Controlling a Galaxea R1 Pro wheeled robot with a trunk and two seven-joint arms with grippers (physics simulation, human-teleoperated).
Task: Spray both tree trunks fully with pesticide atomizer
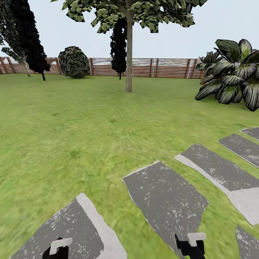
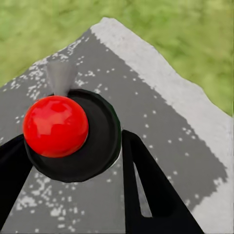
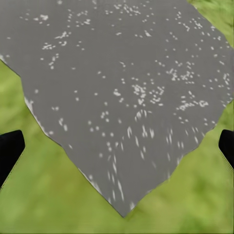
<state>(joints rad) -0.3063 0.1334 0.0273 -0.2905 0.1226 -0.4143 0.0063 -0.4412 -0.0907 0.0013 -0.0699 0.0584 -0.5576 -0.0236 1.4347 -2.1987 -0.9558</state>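
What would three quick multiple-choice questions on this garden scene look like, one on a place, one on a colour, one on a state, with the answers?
1. Where does the thick tree trunk stand?
A. On the lawn, in front of the fence
B. On a stepping stone
C. Behind the fence

2. What colour is the ball on the black disc held in the left gripper?
A. Blue
B. Red
C. Yellow

3. How is the right gripper?
A. Shut on a bottle
B. Shut on nothing
C. Open, above a stepping stone

Answers: 1 A, its base meets grass short of the slats. 2 B, the ball is glossy red. 3 C, its fingers sit wide apart with bare stone between them.
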